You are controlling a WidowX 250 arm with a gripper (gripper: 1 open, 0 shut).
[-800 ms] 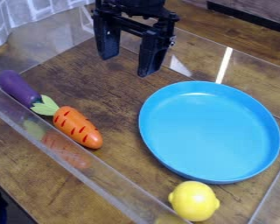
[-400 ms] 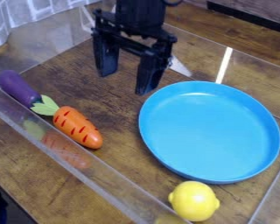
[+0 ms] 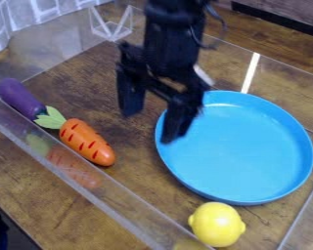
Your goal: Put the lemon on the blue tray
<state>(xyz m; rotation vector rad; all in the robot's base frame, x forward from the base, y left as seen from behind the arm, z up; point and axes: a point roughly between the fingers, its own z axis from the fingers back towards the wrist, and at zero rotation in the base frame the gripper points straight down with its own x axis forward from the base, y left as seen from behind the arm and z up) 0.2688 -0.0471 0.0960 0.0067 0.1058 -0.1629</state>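
Pincer (image 3: 160, 108) has come forward and down from the far edge of the bench (image 3: 107, 78) toward the camera over the last moment. It now hangs over the far-left rim of the blue tray (image 3: 238, 145), pointing straight down, blurred with motion. Jaws are wide apart and nothing is between them.

Largest to smallest, relative to the pincer:
- Blue tray: directly under and off to the right, bare, nothing on it.
- Carrot (image 3: 85, 141): left of the pincer and slightly nearer the camera, lying on the bench beside the clear front wall.
- Eggplant (image 3: 21, 97): further left, past the carrot, well apart from the pincer.
- Lemon (image 3: 217, 224): nearer the camera than the pincer and a little right, on the bench just outside the tray's front rim, well apart from the fingers.

Read: this looks like the approach leg. The travel lines up with the lemon, so I judge a grasp is next; pick not started, placing not started. The pincer needs to clear the tray rim and go lower before closing.

Writing: none readable. No brand or label on tray, toys or arm.
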